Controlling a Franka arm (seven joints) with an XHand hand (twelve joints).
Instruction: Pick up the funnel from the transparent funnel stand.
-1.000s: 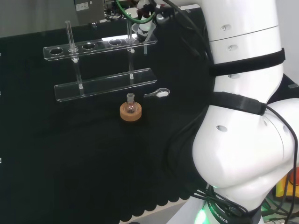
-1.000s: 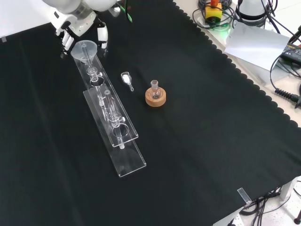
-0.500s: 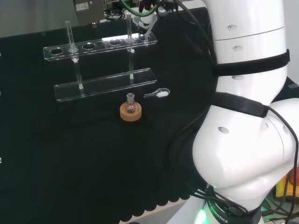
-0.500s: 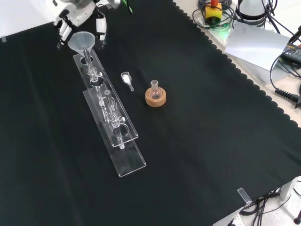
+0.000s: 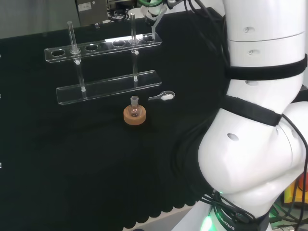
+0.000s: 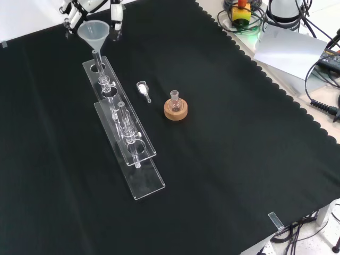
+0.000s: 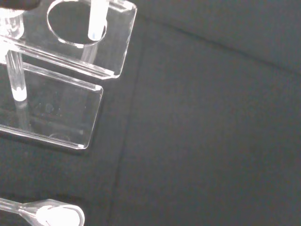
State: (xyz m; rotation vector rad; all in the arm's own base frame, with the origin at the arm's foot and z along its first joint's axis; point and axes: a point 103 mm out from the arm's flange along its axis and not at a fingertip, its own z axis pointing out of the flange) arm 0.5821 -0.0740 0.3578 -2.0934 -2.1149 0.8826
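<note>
Hidden: my hand point(image 6: 79, 9) is cut off at the front view's top edge.
Hand: my fingers pinch the funnel point(image 6: 94, 33).
Funnel: its stem hangs over the stand point(image 6: 121, 127).

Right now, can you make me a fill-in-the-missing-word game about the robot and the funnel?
1. The hand is holding the clear ____ by its cone.
2. The funnel's stem points down at the ____ hole of the funnel stand in the front view.
3. The small flask sits on a ____ ring.
4. The little scoop lies on the black ____.

Missing words: funnel, end, cork, cloth
</note>
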